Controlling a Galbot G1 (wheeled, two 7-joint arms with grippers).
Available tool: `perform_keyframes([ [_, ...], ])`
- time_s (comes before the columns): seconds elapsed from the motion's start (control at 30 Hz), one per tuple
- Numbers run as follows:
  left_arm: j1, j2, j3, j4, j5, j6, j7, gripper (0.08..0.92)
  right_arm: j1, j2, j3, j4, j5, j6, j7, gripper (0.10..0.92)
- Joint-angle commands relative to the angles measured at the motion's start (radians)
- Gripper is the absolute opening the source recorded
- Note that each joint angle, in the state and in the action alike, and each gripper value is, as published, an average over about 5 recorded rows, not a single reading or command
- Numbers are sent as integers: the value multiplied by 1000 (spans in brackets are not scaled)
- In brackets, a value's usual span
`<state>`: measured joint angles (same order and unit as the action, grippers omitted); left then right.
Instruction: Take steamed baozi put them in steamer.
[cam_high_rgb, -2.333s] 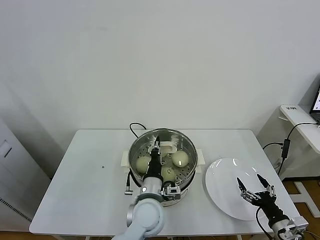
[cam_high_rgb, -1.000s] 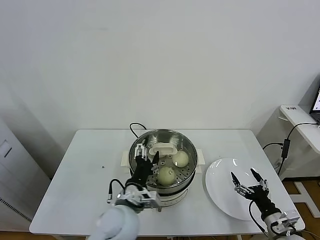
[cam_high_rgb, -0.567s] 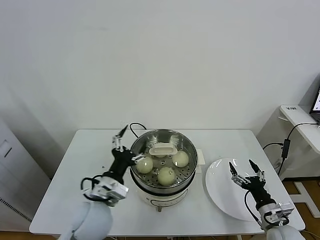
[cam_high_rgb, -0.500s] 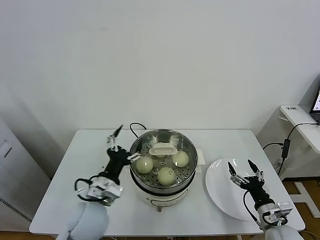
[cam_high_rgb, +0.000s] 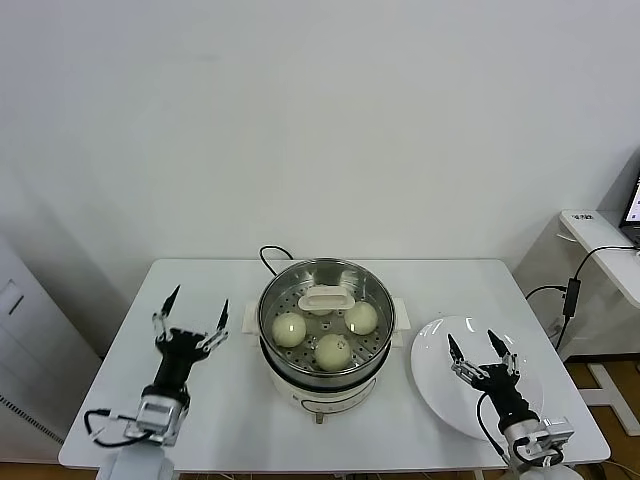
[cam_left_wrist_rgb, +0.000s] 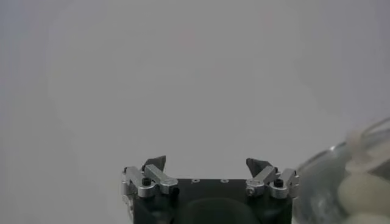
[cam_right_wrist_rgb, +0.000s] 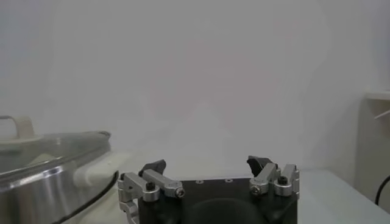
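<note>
- Nearest the robot, the left gripper (cam_high_rgb: 196, 313) stands spread and empty over the table (cam_high_rgb: 130, 400), left of the steamer (cam_high_rgb: 326, 352).
- Opposite, the right gripper (cam_high_rgb: 473, 350) hangs spread and empty above the plate (cam_high_rgb: 438, 385).
- Between them, four baozi (cam_high_rgb: 333, 350) lie on the steamer's tray, apart from both grippers.
- Behind the buns sits a white handle (cam_high_rgb: 323, 298).
</note>
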<state>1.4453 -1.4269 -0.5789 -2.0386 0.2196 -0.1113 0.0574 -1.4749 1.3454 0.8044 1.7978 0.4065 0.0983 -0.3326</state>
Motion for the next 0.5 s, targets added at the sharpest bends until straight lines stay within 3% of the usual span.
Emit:
perform_keyframes([
  [0.03, 130, -109, -151, 57, -128, -119, 90, 823, -44, 31, -2, 2, -25, 55, -13, 823],
  [0.5, 159, -129, -156, 57, -177, -111, 121, 823, -74, 42, -6, 11, -23, 75, -3, 823],
])
